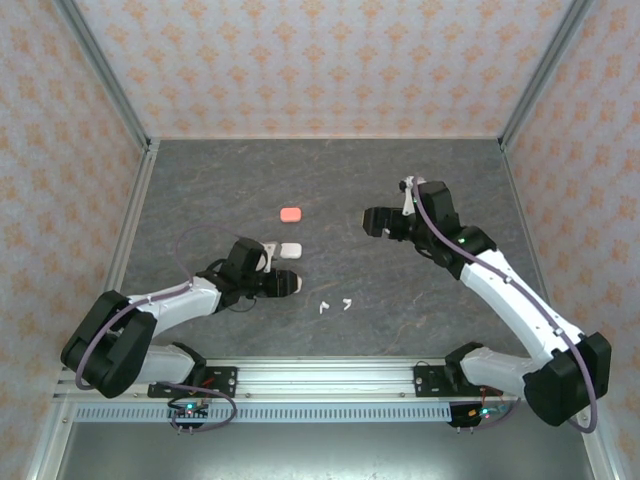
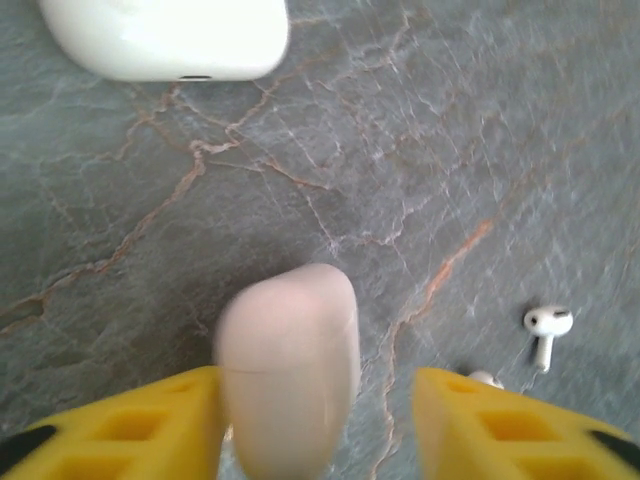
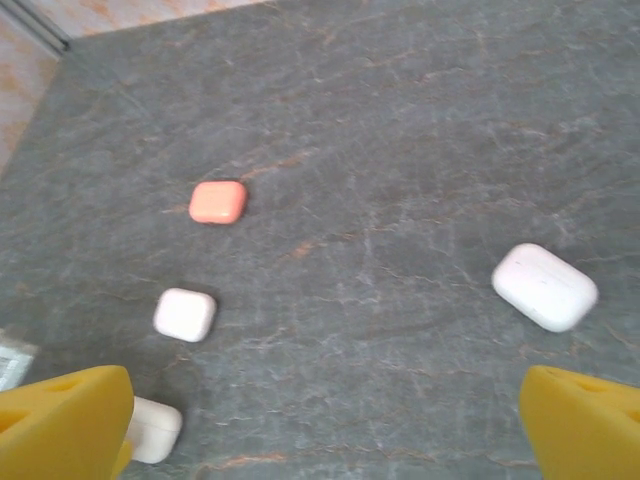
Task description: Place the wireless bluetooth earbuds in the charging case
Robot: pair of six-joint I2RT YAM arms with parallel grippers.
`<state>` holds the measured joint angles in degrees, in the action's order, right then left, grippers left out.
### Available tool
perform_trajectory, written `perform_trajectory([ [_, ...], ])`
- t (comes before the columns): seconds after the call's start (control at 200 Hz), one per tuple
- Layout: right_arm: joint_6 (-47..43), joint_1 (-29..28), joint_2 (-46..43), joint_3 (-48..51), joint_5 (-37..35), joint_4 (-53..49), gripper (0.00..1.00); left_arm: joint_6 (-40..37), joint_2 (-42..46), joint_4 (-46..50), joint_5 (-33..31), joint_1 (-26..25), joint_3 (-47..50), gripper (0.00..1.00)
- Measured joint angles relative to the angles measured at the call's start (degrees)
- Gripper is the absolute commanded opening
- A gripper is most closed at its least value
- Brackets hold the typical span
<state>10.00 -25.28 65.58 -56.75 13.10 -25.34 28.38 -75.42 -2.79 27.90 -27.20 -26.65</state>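
We're at the case-release step; no buds in yet. The left tool (image 2: pixel 315 400) straddles the pale case (image 2: pixel 288 350) w/ fingers apart. One finger (image 2: pixel 150 420) touches the case and the other has a clear gap, so no clamp now. Two earbuds (image 2: pixel 548 322) lie loose on the counter (image 2: pixel 450 150), near the pale case on its right-arm side, not touching it. A white case (image 2: pixel 165 35) sits just beyond the pale case, a salmon case (image 1: pixel 291 214) farther beyond. The right tool (image 3: pixel 320 425) hangs well apart from the pale case, fingers wide, nothing btwn them. The lid looks shut, though we can't be sure. Next, we reckon: open the left tool fully, leave the pale case on the counter, and close the right tool on the other white case on the right-arm side. A bud's tiny, so it needs a fine pinch.
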Motion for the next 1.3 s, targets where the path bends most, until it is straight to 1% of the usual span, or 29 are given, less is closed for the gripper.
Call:
perform_trajectory([
  [0.165,-1.07,4.74,1.97,0.00,-0.74,-0.83,0.99,0.20,1.01,-0.11,-2.75,0.00,1.99,0.67],
  [0.265,-2.40,8.15,5.44,-0.09,-0.72,-0.81,0.99,0.09,3.80,0.48,-4.92,0.02,2.08,0.70],
  [0.4,-5.29,11.17,12.24,-0.11,-0.20,0.07,0.99,-0.24,10.82,1.03,-8.46,0.79,2.08,0.79],
  [0.515,-7.02,12.11,18.86,-0.48,0.09,2.32,1.00,-1.55,17.97,1.33,-12.33,1.11,1.38,0.83],
  [0.58,-7.61,12.59,22.38,-0.87,0.55,3.91,1.00,-2.71,20.94,1.40,-14.21,1.11,-0.15,0.84],
  [0.641,-8.09,13.00,25.62,-2.27,1.18,4.52,0.98,-3.69,22.67,1.40,-15.54,1.11,-1.88,0.84],
  [0.781,-9.40,13.60,34.03,-8.68,2.69,5.18,0.96,-6.03,24.94,1.44,-17.92,1.11,-5.42,0.85],
  [0.836,-9.92,13.60,36.41,-10.67,3.26,5.38,0.96,-6.45,25.53,1.44,-18.21,1.11,-5.60,0.85],
  [0.886,-10.38,13.60,38.29,-12.15,3.85,5.42,0.93,-6.69,25.86,1.62,-18.40,1.11,-5.60,0.85],
  [1.021,-11.30,13.60,43.69,-17.64,5.16,3.54,0.92,-7.08,26.58,1.97,-18.58,1.11,-5.53,0.85],
  [1.131,-11.37,13.60,46.49,-20.68,5.90,1.22,0.90,-7.10,27.67,2.19,-18.58,1.11,-5.49,0.86],
  [1.296,-11.37,13.60,48.15,-21.05,6.97,-2.45,0.87,-7.48,28.89,2.19,-18.84,1.11,-5.49,0.86],
])
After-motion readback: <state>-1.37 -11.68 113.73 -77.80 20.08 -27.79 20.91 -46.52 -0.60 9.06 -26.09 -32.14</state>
